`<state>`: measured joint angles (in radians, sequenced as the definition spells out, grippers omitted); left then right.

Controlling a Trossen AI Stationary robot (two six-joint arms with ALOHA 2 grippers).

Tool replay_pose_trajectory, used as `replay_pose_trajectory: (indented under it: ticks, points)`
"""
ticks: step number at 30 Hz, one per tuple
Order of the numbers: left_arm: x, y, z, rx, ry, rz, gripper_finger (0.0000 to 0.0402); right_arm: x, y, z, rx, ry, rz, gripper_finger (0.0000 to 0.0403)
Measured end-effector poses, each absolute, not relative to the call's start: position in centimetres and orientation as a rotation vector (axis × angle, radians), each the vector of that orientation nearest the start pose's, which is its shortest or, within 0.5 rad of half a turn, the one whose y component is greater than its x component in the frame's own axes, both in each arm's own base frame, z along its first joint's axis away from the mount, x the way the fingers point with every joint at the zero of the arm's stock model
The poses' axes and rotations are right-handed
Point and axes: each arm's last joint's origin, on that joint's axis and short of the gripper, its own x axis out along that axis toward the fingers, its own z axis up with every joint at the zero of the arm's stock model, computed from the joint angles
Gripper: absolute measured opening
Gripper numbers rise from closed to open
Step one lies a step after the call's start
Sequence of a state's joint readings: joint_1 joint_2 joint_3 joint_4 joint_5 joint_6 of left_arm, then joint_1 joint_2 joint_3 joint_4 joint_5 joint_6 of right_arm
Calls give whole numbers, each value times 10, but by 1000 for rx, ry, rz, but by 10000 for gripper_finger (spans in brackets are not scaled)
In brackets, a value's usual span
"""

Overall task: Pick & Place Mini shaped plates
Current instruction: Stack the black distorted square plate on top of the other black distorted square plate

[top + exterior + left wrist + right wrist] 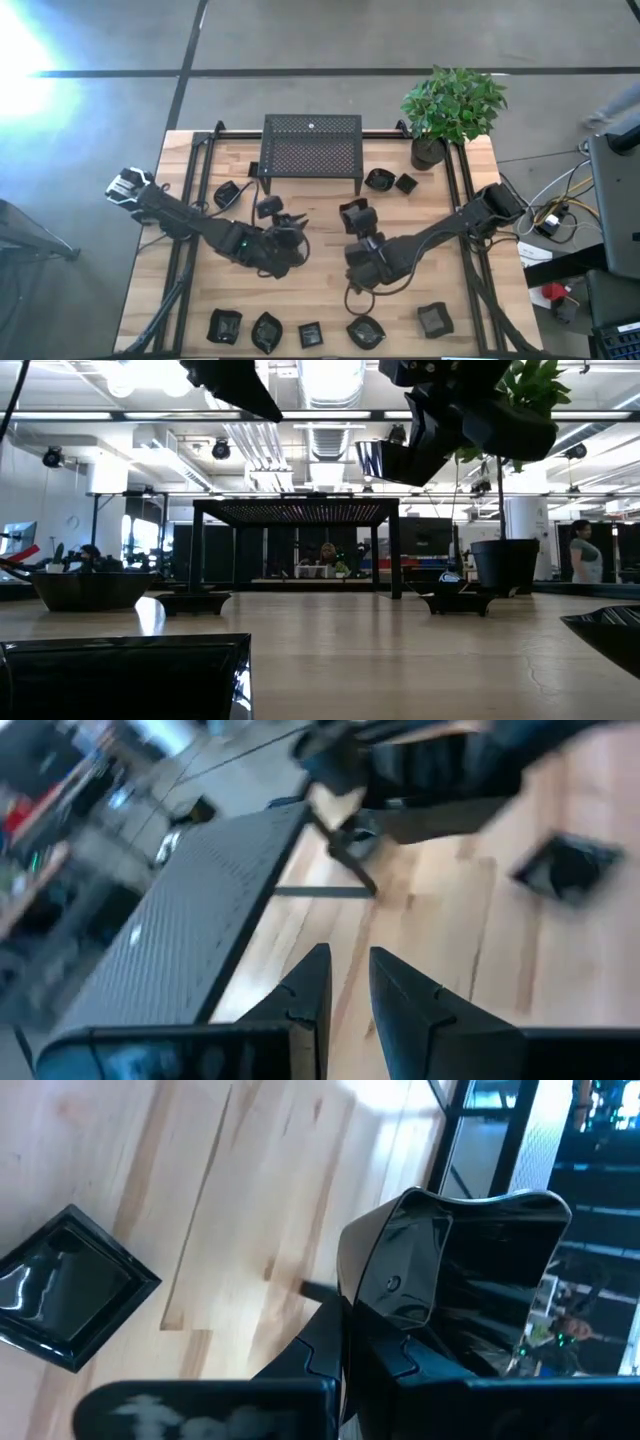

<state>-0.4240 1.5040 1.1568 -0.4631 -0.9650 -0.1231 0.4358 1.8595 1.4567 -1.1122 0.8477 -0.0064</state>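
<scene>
Right gripper (350,1342) clamping a glossy black mini plate (455,1270) above the table (320,290), left gripper (345,982) hovering, fingers slightly parted, holding nothing.

Glossy black mini plates (310,334) lie scattered; one (470,1270) held aloft.

no readable text, labels, brands or numbers on any object in these views.
</scene>
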Motion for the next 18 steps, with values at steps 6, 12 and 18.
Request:
replay_pose_trajectory:
  ticks: [6,12,18]
  points:
    - [306,-111,285,624,601,201,67,330,130,230,-944,1202,-273,8]
    - [314,-105,290,737,550,91,67,332,131,230,-956,1192,-257,8]
    - [320,-90,290,764,564,54,67,332,131,230,-981,1196,-239,8]
